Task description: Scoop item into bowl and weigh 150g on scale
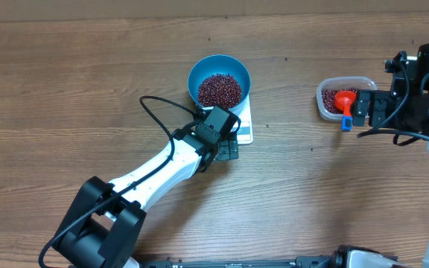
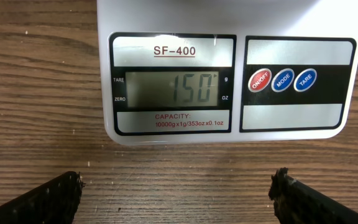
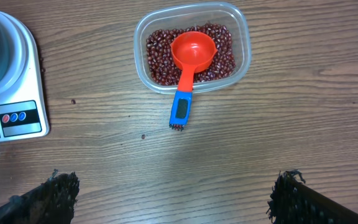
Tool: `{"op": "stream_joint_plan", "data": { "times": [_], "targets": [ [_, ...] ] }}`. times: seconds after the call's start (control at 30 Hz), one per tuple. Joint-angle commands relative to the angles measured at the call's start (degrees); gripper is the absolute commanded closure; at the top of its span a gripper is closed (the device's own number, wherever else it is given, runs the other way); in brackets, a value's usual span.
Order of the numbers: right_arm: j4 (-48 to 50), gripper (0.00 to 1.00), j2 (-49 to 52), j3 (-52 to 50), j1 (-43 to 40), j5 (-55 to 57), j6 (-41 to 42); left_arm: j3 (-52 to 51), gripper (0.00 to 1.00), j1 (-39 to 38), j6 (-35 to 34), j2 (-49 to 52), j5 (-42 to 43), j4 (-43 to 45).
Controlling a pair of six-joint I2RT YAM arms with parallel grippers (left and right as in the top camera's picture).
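The beans [image 1: 219, 89] fill the blue bowl [image 1: 193, 77] on the scale [image 2: 229, 25], whose display [image 2: 173, 88] reads 150, so weighing looks complete. The scoop [image 3: 191, 53] lies in the tub [image 3: 242, 37]. The left gripper [image 2: 176, 190] and right gripper [image 3: 173, 190] stand spread and empty, needing only to retreat.

A red scoop [image 3: 192, 51] (blue handle over the rim) rests on beans [image 3: 159, 62] in the clear tub [image 3: 245, 59], the scale [image 3: 25, 84] far left.

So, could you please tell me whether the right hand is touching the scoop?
Apart. The right wrist view shows bare table between the right hand and the scoop.
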Motion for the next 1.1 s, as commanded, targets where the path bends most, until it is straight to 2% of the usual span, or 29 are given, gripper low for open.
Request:
{"op": "stream_joint_plan", "data": {
  "times": [0.0, 0.3, 0.53, 0.9, 1.07],
  "targets": [
    [0.15, 0.00, 0.00, 1.22, 0.22, -0.52, -0.09, 0.02, 0.01, -0.37, -0.15, -0.52, -0.52, 0.20],
    [0.15, 0.00, 0.00, 1.22, 0.22, -0.52, -0.09, 0.07, 0.00, -0.07, 5.05, -5.16, 0.87, -1.11],
    [0.15, 0.00, 0.00, 1.22, 0.22, -0.52, -0.09, 0.07, 0.00, 3.17, 7.91, -16.74, 0.31, -7.74],
    [0.15, 0.00, 0.00, 1.22, 0.22, -0.52, -0.09, 0.04, 0.00, 13.70, 14.43, -37.92, -0.13, -20.70],
    [0.15, 0.00, 0.00, 1.22, 0.22, -0.52, -0.09, -0.04, 0.01, 16.50, 15.28, -46.82, -0.66, -27.06]
  ]
}}
